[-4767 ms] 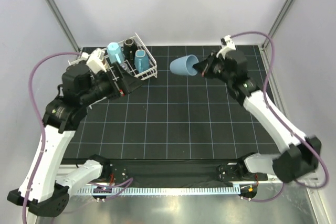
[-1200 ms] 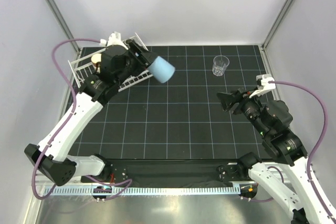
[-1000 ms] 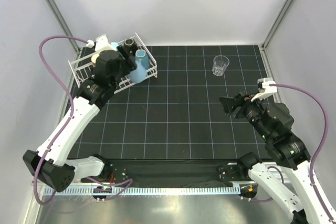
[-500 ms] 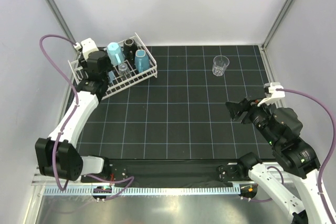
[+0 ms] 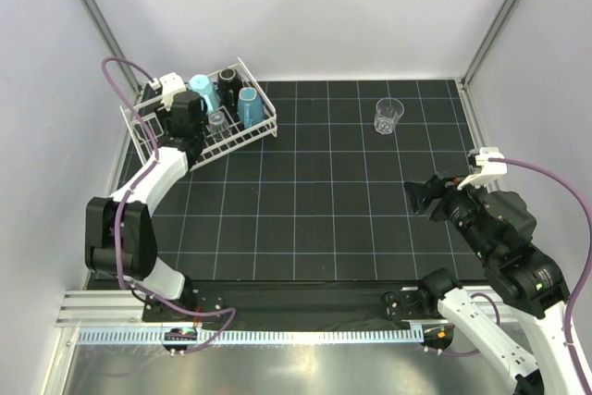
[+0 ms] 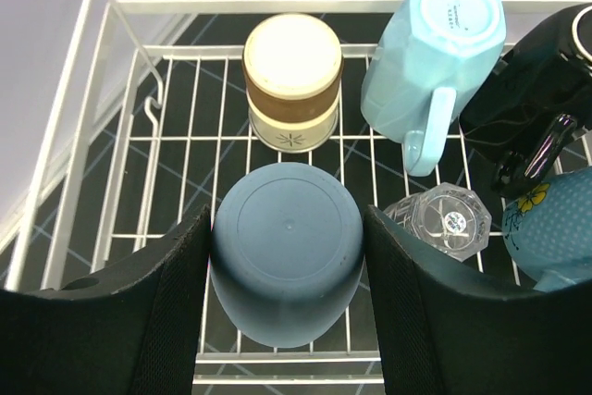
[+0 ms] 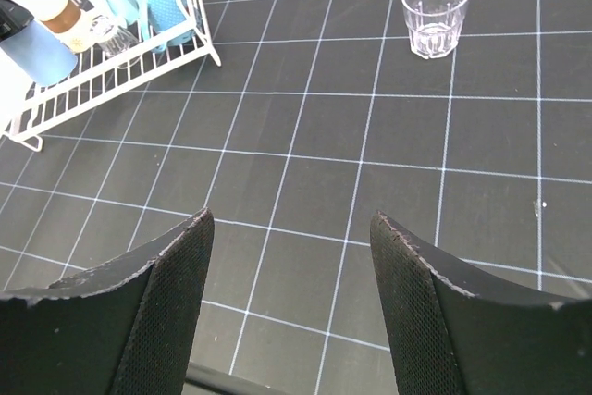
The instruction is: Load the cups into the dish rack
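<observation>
Five cups sit in the rack (image 5: 233,134) at the far left corner of the table (image 5: 305,228), and a sixth is held over the rack. A seventh, the loose glass (image 5: 389,116), stands upright on the table at far right, well apart from the rack. The left arm reaches over the rack's left part, and its grip cannot be read from above. The right fingers (image 5: 416,198) hang over the right side of the table — spread, nothing between them.

Left wrist: the left fingers (image 6: 166,321) stand one on each side of the tumbler (image 6: 287,261), which is held mouth-down above the rack wires. Both lie against its wall and clamp it. Beyond the tumbler is the brown cup (image 6: 292,80), mouth-down with its cream base up. To its right is the blue mug (image 6: 442,53), also mouth-down, handle toward the camera. The small glass (image 6: 442,221) is inverted just right of the tumbler, below that handle. The black mug (image 6: 532,104) is at the right edge, with the flowered mug (image 6: 555,238) below it, partly cut off.

Right wrist: the fingers are apart and empty over bare table. The loose glass stands upright at upper right, clear of them. The rack shows at upper left with the tumbler over its left end — a dark part of the left arm is just above it.
</observation>
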Tool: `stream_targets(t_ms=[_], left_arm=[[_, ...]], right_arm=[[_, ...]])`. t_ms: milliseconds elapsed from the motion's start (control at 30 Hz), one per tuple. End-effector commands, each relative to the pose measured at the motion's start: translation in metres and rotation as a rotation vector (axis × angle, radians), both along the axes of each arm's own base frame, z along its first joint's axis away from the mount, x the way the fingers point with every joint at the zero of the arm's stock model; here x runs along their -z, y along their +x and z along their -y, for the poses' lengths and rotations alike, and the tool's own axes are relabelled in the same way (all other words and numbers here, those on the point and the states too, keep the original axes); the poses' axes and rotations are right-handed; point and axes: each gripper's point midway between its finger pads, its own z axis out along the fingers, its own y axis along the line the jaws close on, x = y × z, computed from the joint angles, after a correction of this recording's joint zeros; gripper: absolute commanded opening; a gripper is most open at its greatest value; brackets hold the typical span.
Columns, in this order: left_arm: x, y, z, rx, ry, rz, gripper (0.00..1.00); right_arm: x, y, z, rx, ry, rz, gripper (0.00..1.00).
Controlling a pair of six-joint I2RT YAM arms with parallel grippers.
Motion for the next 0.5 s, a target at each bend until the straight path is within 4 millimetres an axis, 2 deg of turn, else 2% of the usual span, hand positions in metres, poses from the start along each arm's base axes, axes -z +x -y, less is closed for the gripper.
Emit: stream_targets(t_ms=[0, 233, 467], left_arm=[[-0.014, 0.014, -0.002, -0.034, -0.066, 0.128, 0.00], [0.013, 0.024, 0.008, -0.002, -0.111, 0.098, 0.00], [0.030, 0.016, 0.003, -0.032, -0.099, 0.058, 0.00]], right_arm=[[-0.015, -0.001, 0.006, 0.020, -0.008, 0.040, 0.70], [-0.013, -0.001, 0.007, 0.031, -0.002, 0.034, 0.70], [-0.008, 0.002, 0.006, 0.033, -0.004, 0.024, 0.70]])
